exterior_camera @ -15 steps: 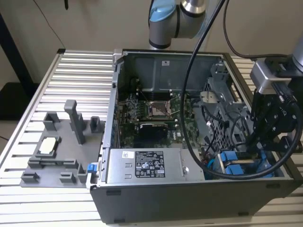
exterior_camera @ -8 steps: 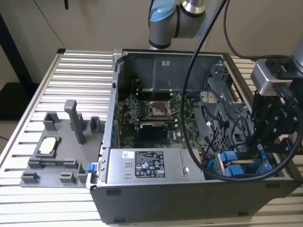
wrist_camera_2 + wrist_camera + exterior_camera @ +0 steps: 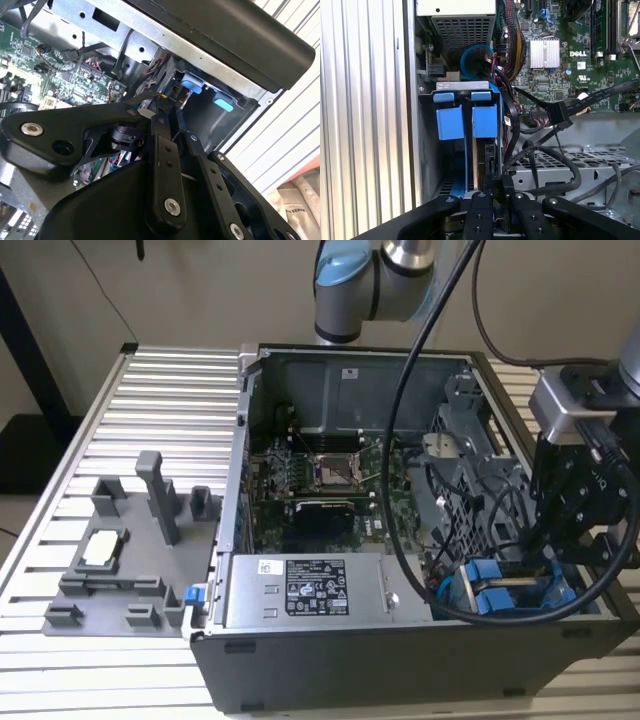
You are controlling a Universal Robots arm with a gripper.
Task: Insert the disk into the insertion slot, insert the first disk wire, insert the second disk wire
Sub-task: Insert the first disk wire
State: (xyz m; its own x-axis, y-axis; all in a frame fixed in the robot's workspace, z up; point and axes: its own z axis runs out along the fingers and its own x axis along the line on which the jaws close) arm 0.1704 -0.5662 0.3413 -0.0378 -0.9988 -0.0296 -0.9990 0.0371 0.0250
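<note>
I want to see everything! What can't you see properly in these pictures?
Disk's near end: first wrist view, gripper covers it.
Disk's sides: exterior view, black cable and gripper partly cover them.
Green board: second wrist view, picture edge and gripper cut it off.

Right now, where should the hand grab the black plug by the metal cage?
Probably the black plug by its hard body, pinching its two flat faces, not the floppy cable. Come from the open side of the case, where nothing covers it.

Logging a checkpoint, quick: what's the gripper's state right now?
Gripper: closed; it is most likely pinching something.
</note>
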